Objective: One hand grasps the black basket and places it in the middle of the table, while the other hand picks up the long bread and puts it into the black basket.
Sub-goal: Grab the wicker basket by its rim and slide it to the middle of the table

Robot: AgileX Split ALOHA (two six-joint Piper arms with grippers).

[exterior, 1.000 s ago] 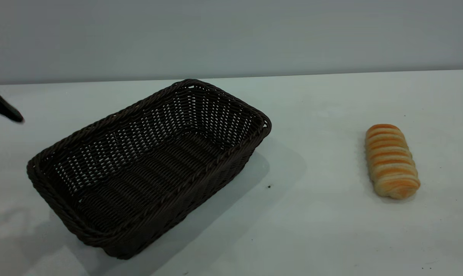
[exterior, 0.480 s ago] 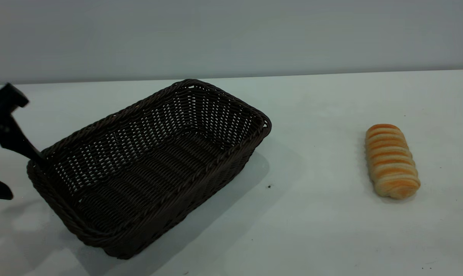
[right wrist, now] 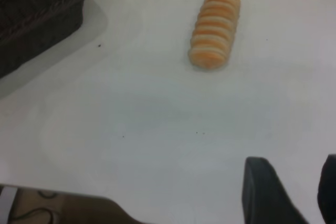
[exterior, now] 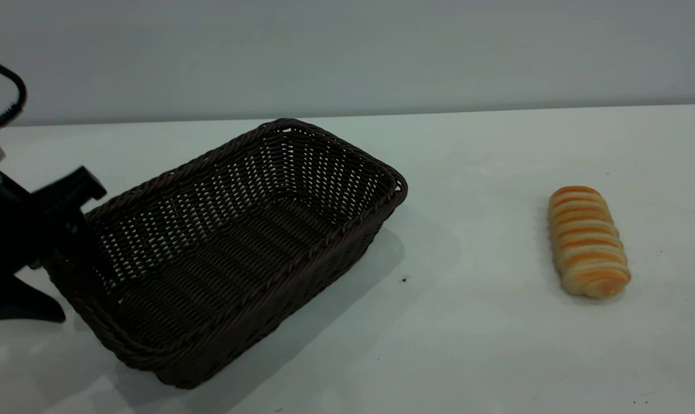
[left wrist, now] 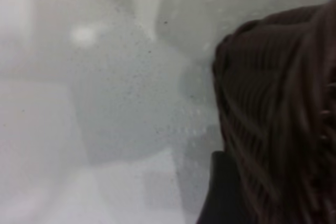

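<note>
1. Left tool: I see it spread wide at the left-hand short end of the black basket. Its upper finger reaches over the braided rim; its lower finger sits low outside the basket wall, close to the worktop. The rim lies between the two fingers, and nothing is clamped.
2. Whether either finger actually touches the wicker I cannot tell from the exterior view, as black finger and dark weave merge there.
3. Left wrist view: blurred. I make out the basket's woven wall and one dark finger just beside it, cut off by the frame edge; the second finger is out of view.
4. The left arm's body is cropped by the exterior view's edge; only a cable loop and part of the wrist show.
5. Right tool: seen only in its own wrist view, as two dark fingertips with an open gap between them, holding nothing, over bare worktop.
6. The long bread lies flat on the worktop, well apart from the basket and ahead of the right tool, untouched.
7. Basket: resting on the worktop, empty, its far short end pointing away from the left tool.
</note>
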